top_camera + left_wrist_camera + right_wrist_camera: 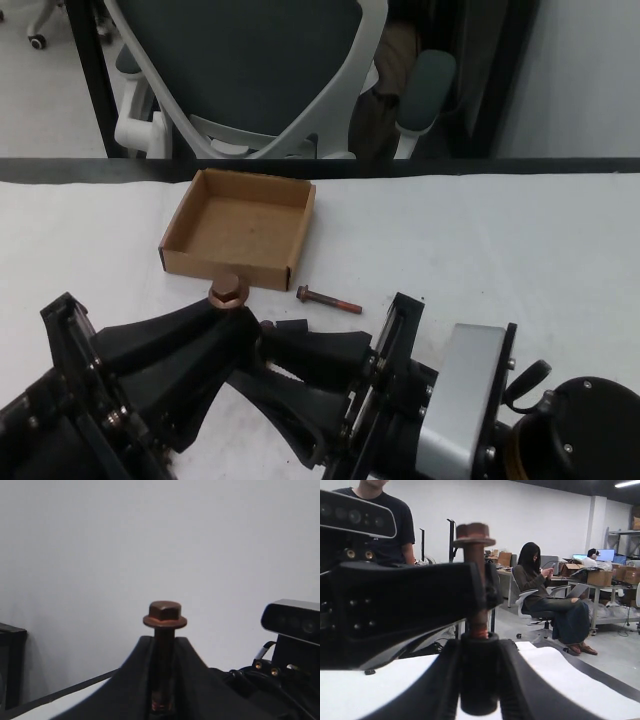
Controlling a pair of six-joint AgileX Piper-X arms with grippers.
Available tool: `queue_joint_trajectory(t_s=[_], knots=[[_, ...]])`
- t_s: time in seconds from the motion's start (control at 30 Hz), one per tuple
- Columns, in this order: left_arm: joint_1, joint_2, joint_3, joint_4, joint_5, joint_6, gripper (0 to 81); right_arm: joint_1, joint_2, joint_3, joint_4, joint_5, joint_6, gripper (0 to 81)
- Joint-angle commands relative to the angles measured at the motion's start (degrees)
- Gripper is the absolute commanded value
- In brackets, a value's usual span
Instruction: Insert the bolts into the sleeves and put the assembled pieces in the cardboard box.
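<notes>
My left gripper [164,647] is shut on a rusty brown bolt [164,617], held upright with its hex head above the fingers. In the right wrist view the same bolt [473,555] points down into a dark sleeve [479,680], which my right gripper [479,652] is shut on. In the high view both grippers meet low at the near edge: the left gripper [232,312] with the bolt head [228,292] on top, the right gripper [278,332] just beside it. A second bolt [328,299] lies flat on the white table. The cardboard box [178,225] stands open and empty behind them.
The white table [480,250] spreads wide to the right of the box. An office chair [260,70] stands beyond the table's far edge. The loose bolt lies just in front of the box's near right corner.
</notes>
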Motion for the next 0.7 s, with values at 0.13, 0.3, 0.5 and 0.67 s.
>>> queue_joint_trajectory(t_s=[0.13,0.3,0.5,0.67], knots=[[-0.43,0.11,0.18,-1.6,1.64,-0.5,0.8,-0.71,-0.38,-0.38,-3.84,4.6,0.8,0.2],[-0.43,0.11,0.18,-0.33,1.63,-0.3,0.8,-0.71,-0.38,-0.38,-3.84,4.6,0.8,0.2],[-0.43,0.11,0.18,-0.09,3.34,2.37,8.6,-0.71,-0.38,-0.38,-3.81,4.35,0.8,0.2],[-0.43,0.11,0.18,0.13,3.34,2.38,27.9,-0.71,-0.38,-0.38,-3.81,4.35,0.8,0.2]])
